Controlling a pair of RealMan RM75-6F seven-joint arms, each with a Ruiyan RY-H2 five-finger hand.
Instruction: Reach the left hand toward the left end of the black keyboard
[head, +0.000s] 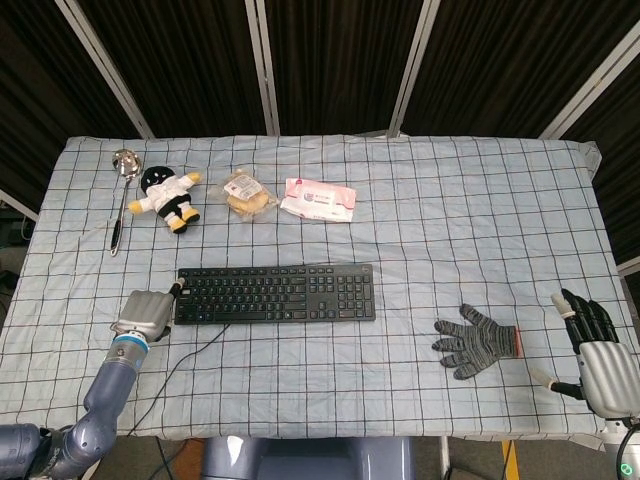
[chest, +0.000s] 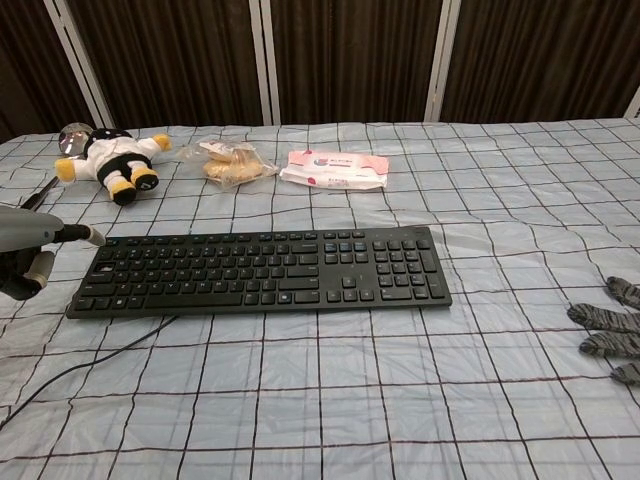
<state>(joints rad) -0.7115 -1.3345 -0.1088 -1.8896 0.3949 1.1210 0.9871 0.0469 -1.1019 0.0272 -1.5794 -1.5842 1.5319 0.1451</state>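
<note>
The black keyboard (head: 275, 293) lies flat at mid-table, its cable running off toward the front edge. My left hand (head: 145, 313) is just beside its left end and holds nothing. Its other fingers are curled under, and one finger (chest: 88, 236) stretches out to the keyboard's (chest: 260, 272) far-left corner. Whether it touches the keyboard cannot be told. The chest view shows this left hand (chest: 30, 255) at the left border. My right hand (head: 597, 350) rests at the table's front right corner, fingers spread and empty.
A grey knit glove (head: 477, 340) lies right of the keyboard. Along the back sit a metal ladle (head: 122, 190), a plush doll (head: 168, 195), a bagged bun (head: 247, 192) and a pink wipes pack (head: 318, 199). The checked cloth (head: 450, 230) covers the table.
</note>
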